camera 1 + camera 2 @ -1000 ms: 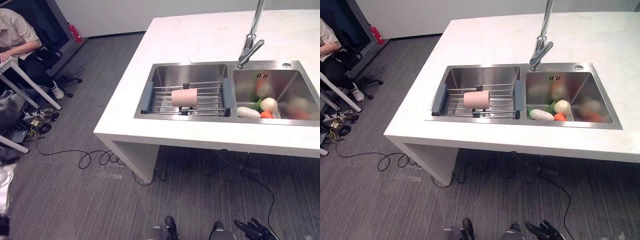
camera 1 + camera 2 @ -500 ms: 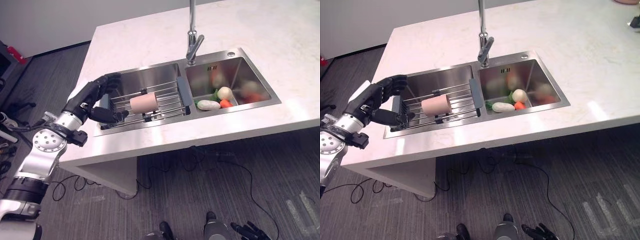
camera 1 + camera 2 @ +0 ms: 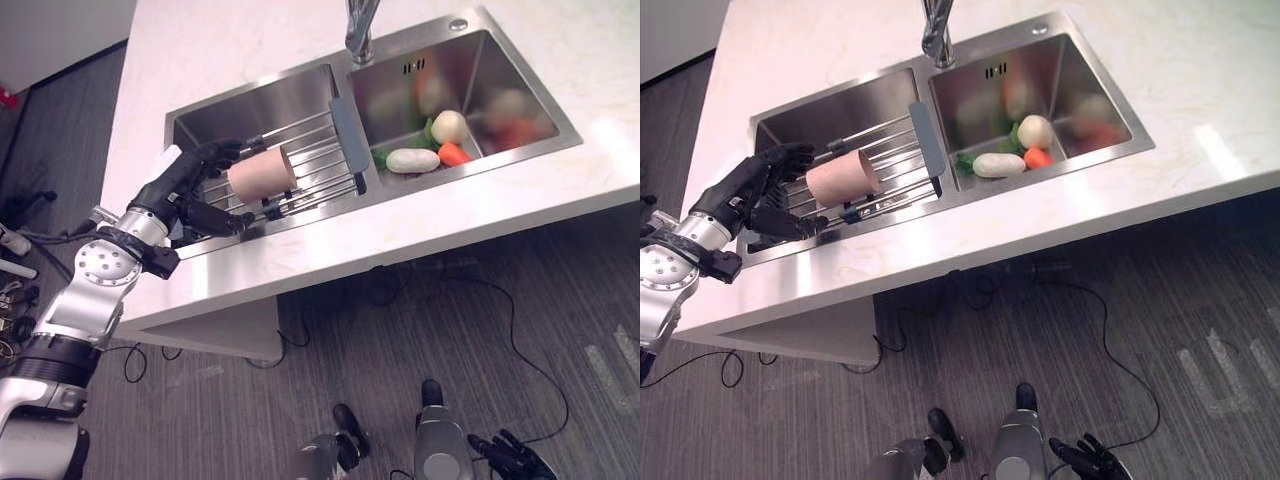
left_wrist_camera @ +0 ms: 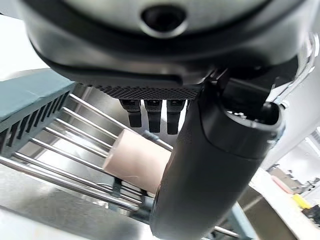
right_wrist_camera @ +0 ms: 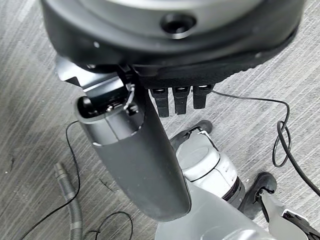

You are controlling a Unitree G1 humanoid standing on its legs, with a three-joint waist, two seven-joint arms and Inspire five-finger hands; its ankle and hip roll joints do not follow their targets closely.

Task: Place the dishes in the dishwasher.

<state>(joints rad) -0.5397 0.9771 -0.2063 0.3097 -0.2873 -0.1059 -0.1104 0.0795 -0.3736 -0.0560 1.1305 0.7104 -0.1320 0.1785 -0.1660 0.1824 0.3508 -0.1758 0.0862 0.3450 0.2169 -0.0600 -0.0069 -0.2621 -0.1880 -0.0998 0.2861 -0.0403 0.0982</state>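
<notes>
Fingers on our left hand (image 3: 190, 185) are spread loose, holding nothing, just left of the pink cup (image 3: 262, 175) lying sideways on the rack (image 3: 320, 160) over the left sink (image 3: 260, 105). It looks light, stiff and probably slick, so we'd wrap around the middle of its body; the right hand (image 3: 512, 458) hangs relaxed down low.

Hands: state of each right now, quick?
Left hand: open, thumb and fingers spread beside the pink cup on the sink rack, not gripping.
Right hand: open, low by the floor, holding nothing.
</notes>
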